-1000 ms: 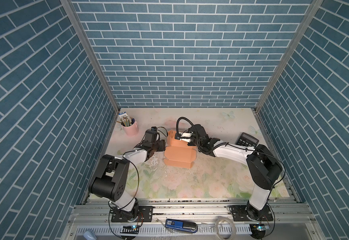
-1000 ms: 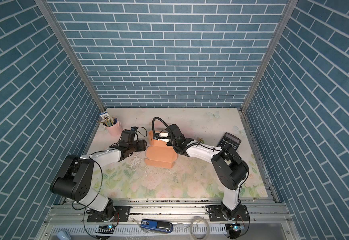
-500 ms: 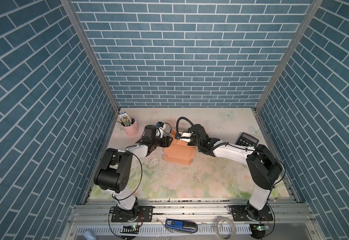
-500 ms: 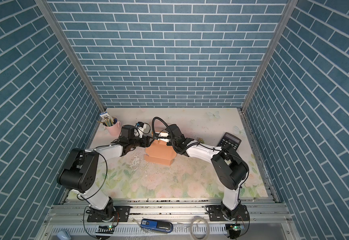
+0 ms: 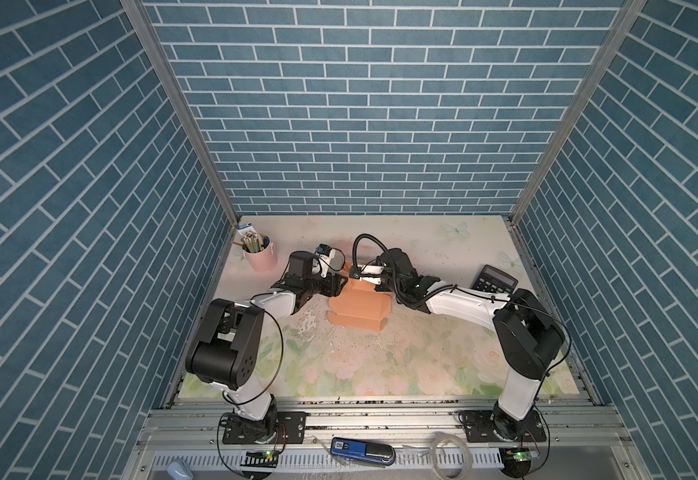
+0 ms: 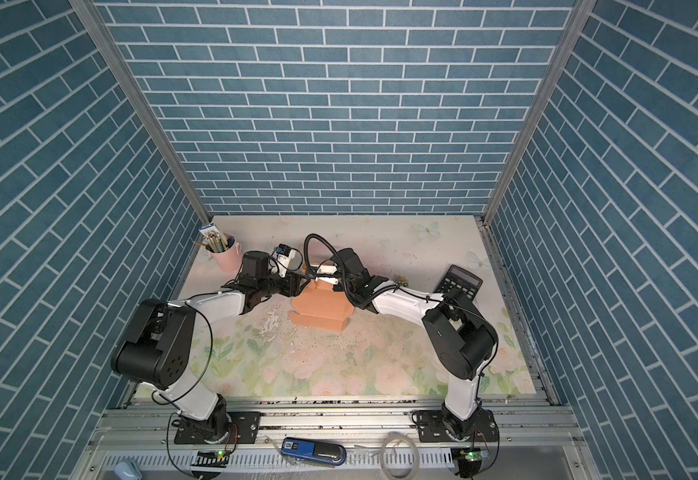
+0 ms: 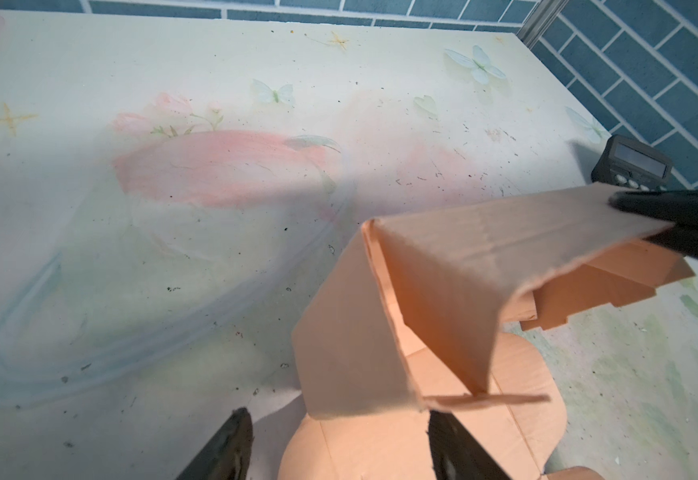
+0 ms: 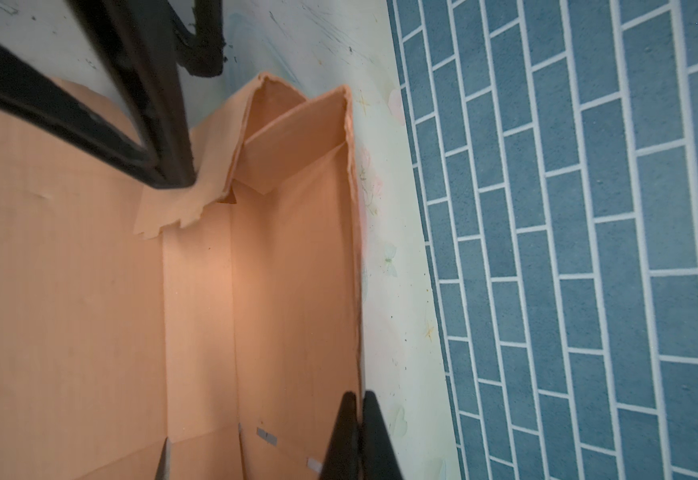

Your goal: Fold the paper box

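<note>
A pink pencil cup is standing at the far left of the desk, well apart from the work area.

To its right, the left gripper is reaching low toward the left end of the paper box. Its fingers are standing wide apart. In the left wrist view, the lower corner of a raised cardboard panel is lying between them, and one finger is standing clear of the cardboard. In the right wrist view, the other finger is touching a creased, ragged-edged flap at that end of the box.

The paper box is sitting in the middle of the desk, toward the far half, between the two grippers. It is only partly formed. The base panel is lying flat on the desk, a low wall is standing along the near edge, and a taller panel is rising along the far edge.

The right gripper is reaching in from the right. Its fingers are pinching the top edge of the far panel, pressed together with only the cardboard between them.

A black calculator is lying at the far right of the desk, apart from the box.
</note>
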Controlling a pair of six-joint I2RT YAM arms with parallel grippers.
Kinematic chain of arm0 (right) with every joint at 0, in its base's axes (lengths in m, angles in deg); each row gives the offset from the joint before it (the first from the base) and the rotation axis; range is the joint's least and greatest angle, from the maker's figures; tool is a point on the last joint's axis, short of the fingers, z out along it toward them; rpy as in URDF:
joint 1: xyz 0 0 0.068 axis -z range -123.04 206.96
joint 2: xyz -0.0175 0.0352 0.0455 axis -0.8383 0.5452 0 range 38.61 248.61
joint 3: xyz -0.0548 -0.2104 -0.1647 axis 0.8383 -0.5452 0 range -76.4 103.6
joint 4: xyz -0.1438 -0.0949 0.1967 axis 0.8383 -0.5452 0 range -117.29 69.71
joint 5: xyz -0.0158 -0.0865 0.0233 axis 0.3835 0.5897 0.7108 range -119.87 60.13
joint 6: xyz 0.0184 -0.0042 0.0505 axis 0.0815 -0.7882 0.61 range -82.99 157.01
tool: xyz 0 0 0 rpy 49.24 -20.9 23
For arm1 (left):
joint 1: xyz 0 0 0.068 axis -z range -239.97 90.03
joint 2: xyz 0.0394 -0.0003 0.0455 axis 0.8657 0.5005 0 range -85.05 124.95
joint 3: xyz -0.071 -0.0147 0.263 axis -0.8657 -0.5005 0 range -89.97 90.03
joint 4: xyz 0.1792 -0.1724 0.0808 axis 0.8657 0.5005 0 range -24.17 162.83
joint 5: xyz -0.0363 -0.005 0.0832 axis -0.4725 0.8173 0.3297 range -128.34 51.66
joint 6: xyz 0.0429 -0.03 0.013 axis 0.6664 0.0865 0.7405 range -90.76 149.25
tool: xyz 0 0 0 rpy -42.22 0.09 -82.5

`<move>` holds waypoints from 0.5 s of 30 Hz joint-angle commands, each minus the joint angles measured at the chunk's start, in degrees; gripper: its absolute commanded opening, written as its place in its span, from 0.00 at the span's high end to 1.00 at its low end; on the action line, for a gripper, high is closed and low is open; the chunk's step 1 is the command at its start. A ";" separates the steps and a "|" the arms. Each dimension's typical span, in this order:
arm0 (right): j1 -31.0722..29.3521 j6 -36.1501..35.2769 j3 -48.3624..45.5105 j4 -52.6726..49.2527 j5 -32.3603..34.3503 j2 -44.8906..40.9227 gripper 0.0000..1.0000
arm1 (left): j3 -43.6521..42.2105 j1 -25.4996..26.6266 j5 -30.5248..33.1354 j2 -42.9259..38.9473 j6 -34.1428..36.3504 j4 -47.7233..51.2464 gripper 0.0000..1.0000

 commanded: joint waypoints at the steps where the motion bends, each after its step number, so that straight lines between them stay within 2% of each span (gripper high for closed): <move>1: -0.22 0.19 0.33 -0.08 -1.31 -2.68 1.00 | 0.87 0.79 -1.08 -1.46 3.72 -1.26 0.31; 15: -0.30 -2.14 -1.79 4.61 0.01 -2.14 1.00 | 0.10 1.13 -6.31 -4.59 4.55 1.38 0.30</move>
